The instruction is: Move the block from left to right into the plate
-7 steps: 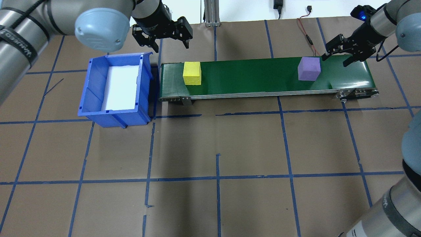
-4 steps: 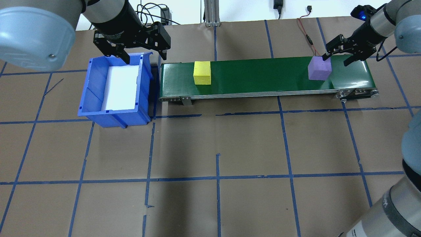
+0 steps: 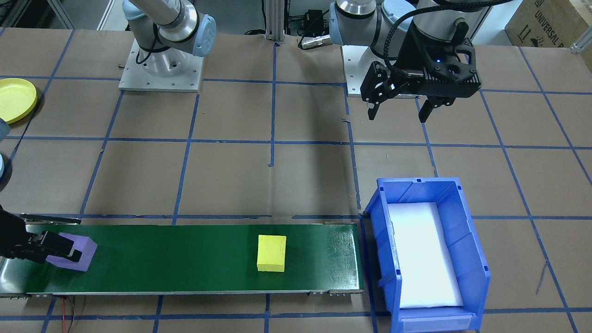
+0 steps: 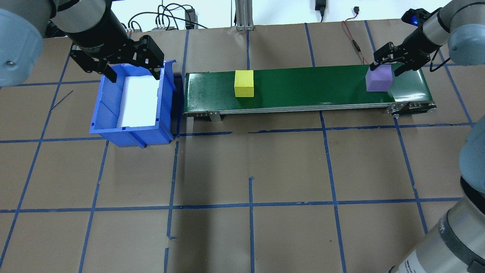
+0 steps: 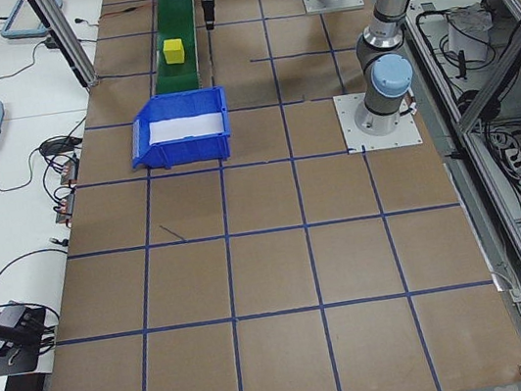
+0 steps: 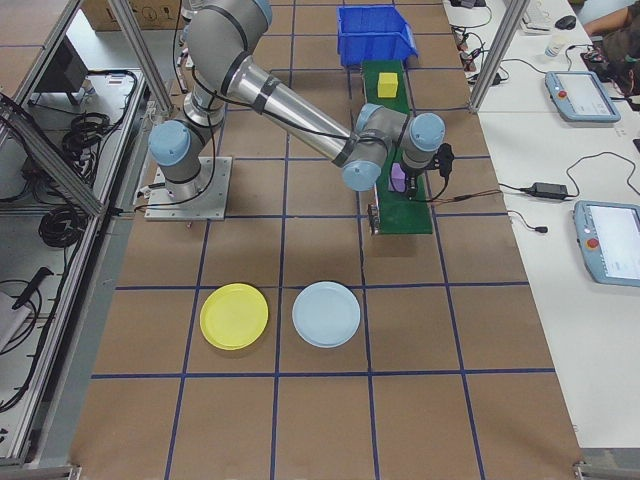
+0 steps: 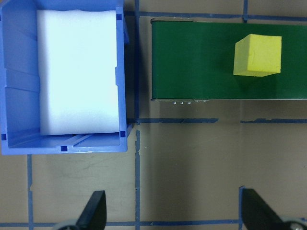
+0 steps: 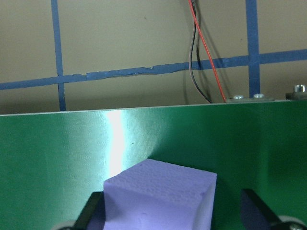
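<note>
A purple block (image 4: pixel 378 79) sits at the right end of the green conveyor belt (image 4: pixel 303 87). My right gripper (image 4: pixel 385 69) is open and straddles it. In the right wrist view the purple block (image 8: pixel 158 199) lies between the fingers, with a gap on the right side. A yellow block (image 4: pixel 244 83) rides on the belt's left part. My left gripper (image 4: pixel 130 74) hangs open and holds nothing, high above the table, in front of the gap between the blue bin (image 4: pixel 100 106) and the belt. The yellow plate (image 6: pixel 234 316) lies on the table well apart from the belt and also shows as the yellow plate (image 3: pixel 16 99) at the edge.
A pale blue plate (image 6: pixel 326 314) lies beside the yellow one. The blue bin (image 3: pixel 384 240) holds a white foam pad and stands against the belt's left end. A red and black cable (image 8: pixel 206 62) runs behind the belt's right end.
Both blocks have ridden rightward on the belt, and the purple one has come between the right gripper's fingers. My left gripper has swung left, high above the table.
</note>
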`<state>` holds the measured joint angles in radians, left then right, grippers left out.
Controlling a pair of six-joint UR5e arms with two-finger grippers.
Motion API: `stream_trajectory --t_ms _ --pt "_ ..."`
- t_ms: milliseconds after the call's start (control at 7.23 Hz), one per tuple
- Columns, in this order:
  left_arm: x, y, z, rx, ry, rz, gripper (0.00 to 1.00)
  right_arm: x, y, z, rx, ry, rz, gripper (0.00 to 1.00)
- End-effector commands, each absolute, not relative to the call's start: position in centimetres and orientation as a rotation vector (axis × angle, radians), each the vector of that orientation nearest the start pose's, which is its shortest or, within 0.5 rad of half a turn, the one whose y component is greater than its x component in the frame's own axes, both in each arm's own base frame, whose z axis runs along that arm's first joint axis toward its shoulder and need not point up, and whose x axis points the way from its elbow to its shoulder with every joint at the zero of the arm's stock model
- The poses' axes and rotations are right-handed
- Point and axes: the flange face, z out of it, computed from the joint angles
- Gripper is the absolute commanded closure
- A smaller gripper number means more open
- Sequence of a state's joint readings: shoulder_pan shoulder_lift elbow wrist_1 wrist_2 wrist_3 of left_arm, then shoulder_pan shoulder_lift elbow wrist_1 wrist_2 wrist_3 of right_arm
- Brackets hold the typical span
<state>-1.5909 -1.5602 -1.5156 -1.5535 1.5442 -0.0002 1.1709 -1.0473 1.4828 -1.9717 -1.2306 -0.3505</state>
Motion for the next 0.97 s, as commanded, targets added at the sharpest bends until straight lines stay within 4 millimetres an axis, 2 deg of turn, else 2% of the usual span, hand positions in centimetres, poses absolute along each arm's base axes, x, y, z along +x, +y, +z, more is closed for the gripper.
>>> stream_trajectory --t_ms 0,415,553,691,830 --pt "-13.83 -48.05 52.41 0.052 3.116 -0.069 0.00 -10.53 -67.52 25.99 0.074 2.809 -0.116 0.00" --pt "-13.91 -47.71 52.34 0.074 3.117 -0.040 0.00 -10.54 -67.42 25.84 0.072 2.813 -0.110 0.00" --pt "-13.68 -47.79 52.35 0.066 3.116 -0.043 0.00 -10.42 -67.16 25.37 0.072 2.808 -0.097 0.13" --pt "-13.82 -47.76 52.37 0.062 3.116 -0.045 0.00 -10.59 -67.06 25.40 0.067 2.829 -0.089 0.83" --pt "-13.82 -47.76 52.37 0.059 3.116 -0.045 0.00 -10.88 -66.85 26.16 0.062 2.868 -0.089 0.93"
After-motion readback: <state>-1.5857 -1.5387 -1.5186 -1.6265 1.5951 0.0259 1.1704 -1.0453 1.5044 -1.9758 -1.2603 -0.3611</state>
